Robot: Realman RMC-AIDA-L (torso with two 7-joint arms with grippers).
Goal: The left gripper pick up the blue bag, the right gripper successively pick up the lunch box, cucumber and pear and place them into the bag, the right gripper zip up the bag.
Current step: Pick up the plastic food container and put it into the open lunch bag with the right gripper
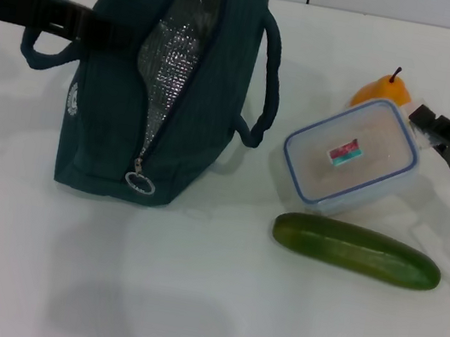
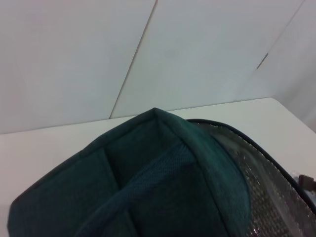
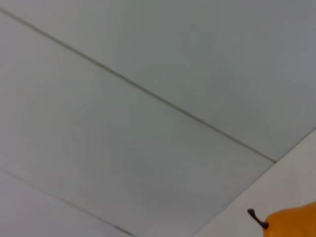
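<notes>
Lab-like: white table (image 1: 186,300), panelled wall (image 2: 74,59)

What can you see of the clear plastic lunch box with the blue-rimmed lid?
The clear plastic lunch box is rectangular with rounded corners, lid closed, a small pink-and-teal label on top. It lies on the white table, tilted, right of the dark teal fabric bag. The green cucumber lies just before it, the orange pear behind. The black right gripper is at its far right corner.
</notes>
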